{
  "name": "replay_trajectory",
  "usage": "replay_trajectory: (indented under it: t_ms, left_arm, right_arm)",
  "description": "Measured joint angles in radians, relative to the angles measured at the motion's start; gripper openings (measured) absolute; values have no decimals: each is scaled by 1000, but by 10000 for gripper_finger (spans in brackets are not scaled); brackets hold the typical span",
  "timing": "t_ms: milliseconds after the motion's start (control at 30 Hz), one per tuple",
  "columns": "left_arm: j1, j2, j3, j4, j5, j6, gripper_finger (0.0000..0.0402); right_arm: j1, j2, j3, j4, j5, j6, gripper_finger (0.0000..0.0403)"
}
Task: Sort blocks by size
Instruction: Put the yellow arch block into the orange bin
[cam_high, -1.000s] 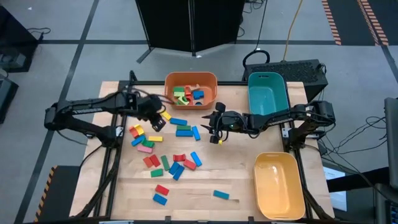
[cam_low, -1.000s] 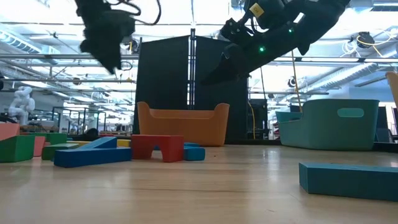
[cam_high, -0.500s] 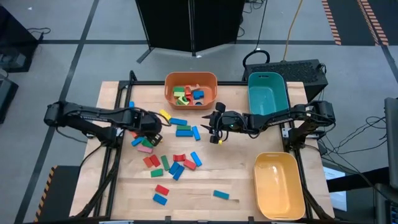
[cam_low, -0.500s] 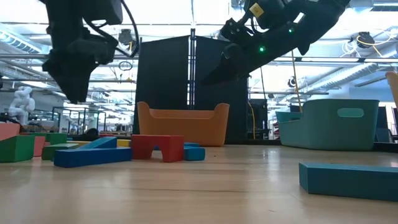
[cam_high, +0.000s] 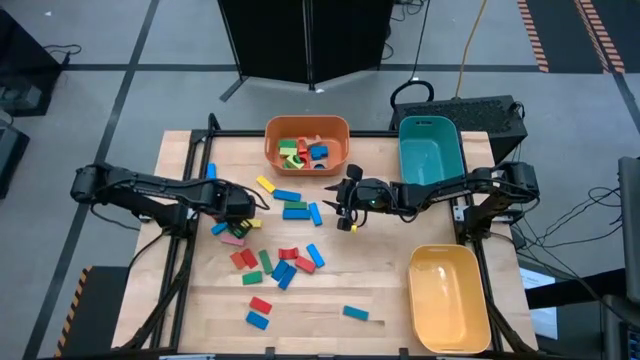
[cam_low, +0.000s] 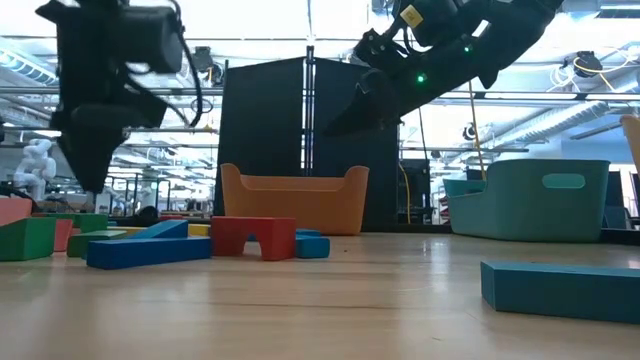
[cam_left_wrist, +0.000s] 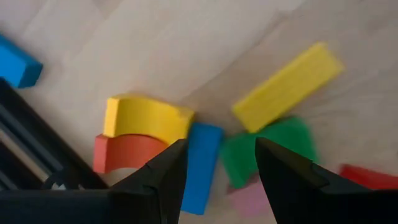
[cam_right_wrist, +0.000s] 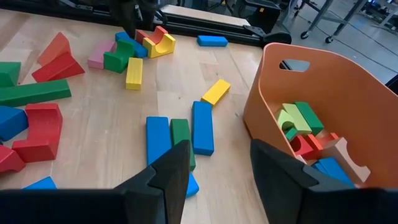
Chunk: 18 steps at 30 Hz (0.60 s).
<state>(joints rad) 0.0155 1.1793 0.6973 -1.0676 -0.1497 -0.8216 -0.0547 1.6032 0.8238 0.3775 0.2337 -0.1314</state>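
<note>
Small coloured blocks lie flat on the wooden table (cam_high: 400, 290). My left gripper (cam_high: 237, 207) points down, open and empty, just above a cluster at the table's left. That cluster holds a blue block (cam_left_wrist: 202, 165), a green block (cam_left_wrist: 267, 149), a yellow arch (cam_left_wrist: 146, 118), a red arch (cam_left_wrist: 127, 152) and a long yellow block (cam_left_wrist: 286, 87). The blue block shows between the fingers, below them. In the low view the left gripper (cam_low: 90, 180) hangs clear of the blocks. My right gripper (cam_high: 345, 205) hovers open and empty near mid-table, beside the orange bin (cam_high: 306, 143).
The orange bin at the far edge holds several blocks. A teal bin (cam_high: 430, 155) stands at the far right and a yellow bin (cam_high: 448, 297) at the near right. More blocks (cam_high: 285, 265) lie scattered mid-table, a few (cam_high: 258, 312) near the front edge.
My left gripper has come down and moved toward the table's near-left, from beside the orange bin to just over the cluster of blocks, tipping until it points down. Its fingers have stayed open. My right gripper and the blocks have kept still.
</note>
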Motion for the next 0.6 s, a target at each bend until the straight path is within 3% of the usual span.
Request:
replay_trajectory:
  t_ms: [600]
  left_arm:
    - [156, 0, -136, 130, 23, 177, 191]
  right_arm:
    - [0, 0, 0, 60, -4, -61, 157]
